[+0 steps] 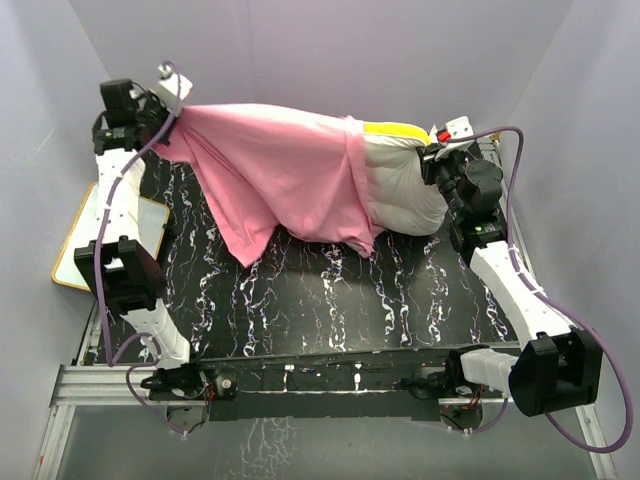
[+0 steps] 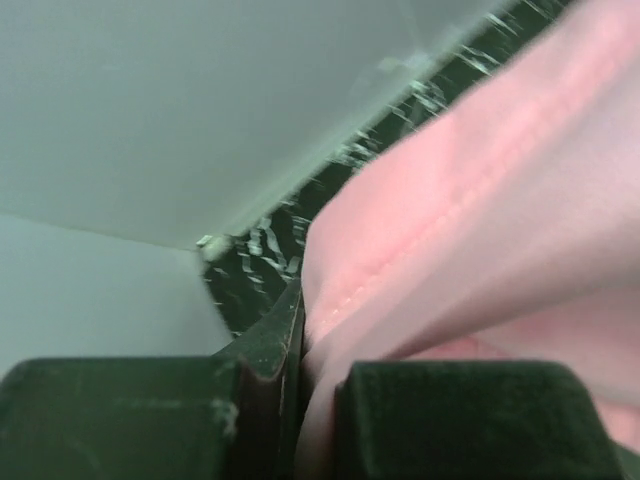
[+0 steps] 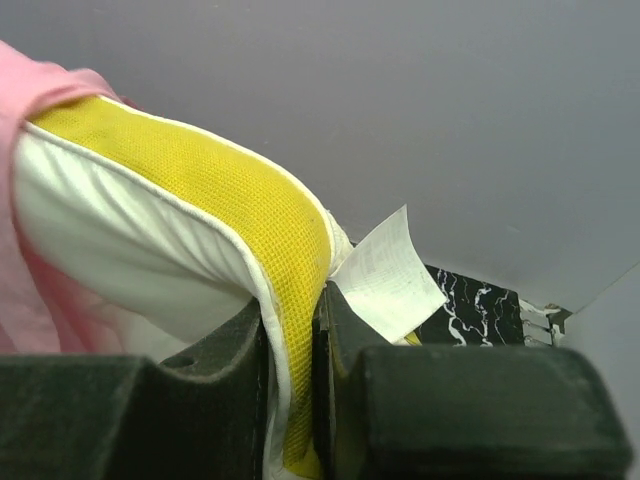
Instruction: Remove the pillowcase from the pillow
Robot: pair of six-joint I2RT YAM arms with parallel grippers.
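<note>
Left gripper clamps the pillowcase corner far left, right gripper nips the yellow band of the half-bared pillow far right; recommend a steady leftward pull, both grips firm.

Dark bench w/ white veining; pillow + pillowcase at its far side.
Metal rail runs along the near edge, arm bases bolted there. White pillow w/ yellow band is held up over the far-right part. Pink pillowcase covers its left end & stretches to the far-left corner; a loose fold hangs down and touches the top approx mid-left. White board w/ yellow frame sits at the left edge, partly under an arm; can't tell if on the bench or beside it.
</note>
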